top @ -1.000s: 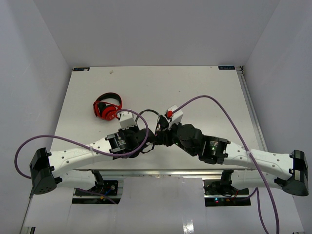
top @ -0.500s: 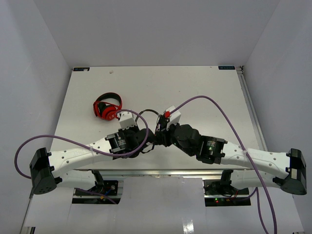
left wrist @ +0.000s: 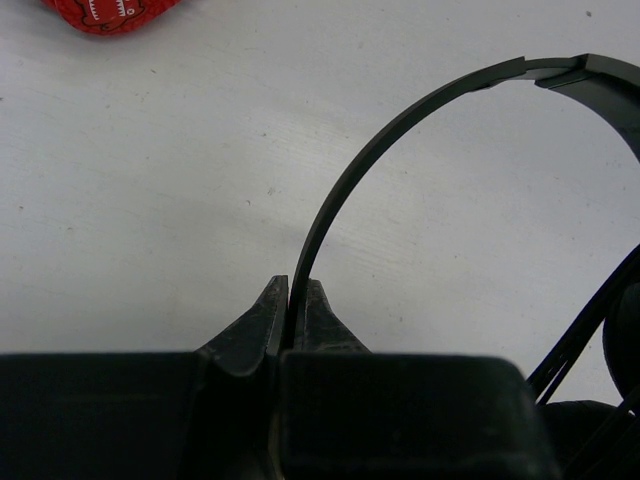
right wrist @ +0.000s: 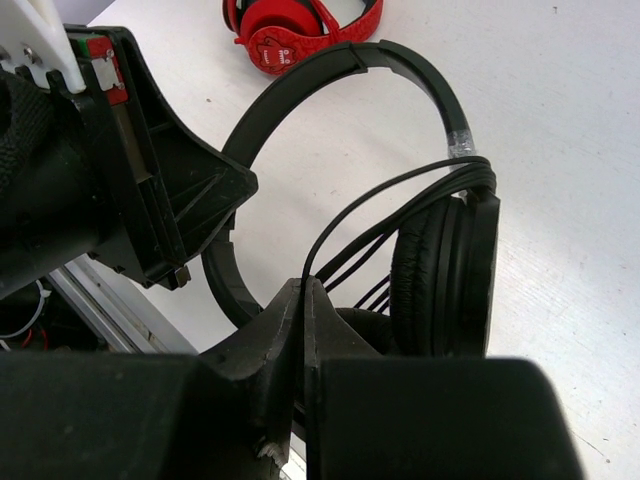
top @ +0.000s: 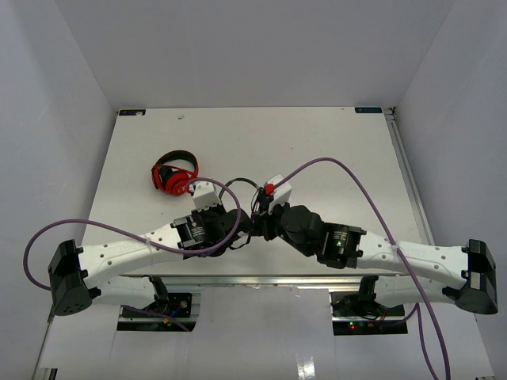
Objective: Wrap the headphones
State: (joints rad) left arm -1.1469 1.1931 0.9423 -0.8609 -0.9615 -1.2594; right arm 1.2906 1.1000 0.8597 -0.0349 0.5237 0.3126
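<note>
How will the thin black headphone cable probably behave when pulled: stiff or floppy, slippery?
Probably floppy: the cable bends in a loose arc from the right gripper to the earcup. Likely light, being so thin. It may slip, since its surface looks smooth.

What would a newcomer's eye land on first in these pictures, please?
Both arms meet over the black headphones: the left gripper pinches the headband, and the right gripper pinches the cable. Bright red headphones lie apart, beyond the left gripper.
</note>
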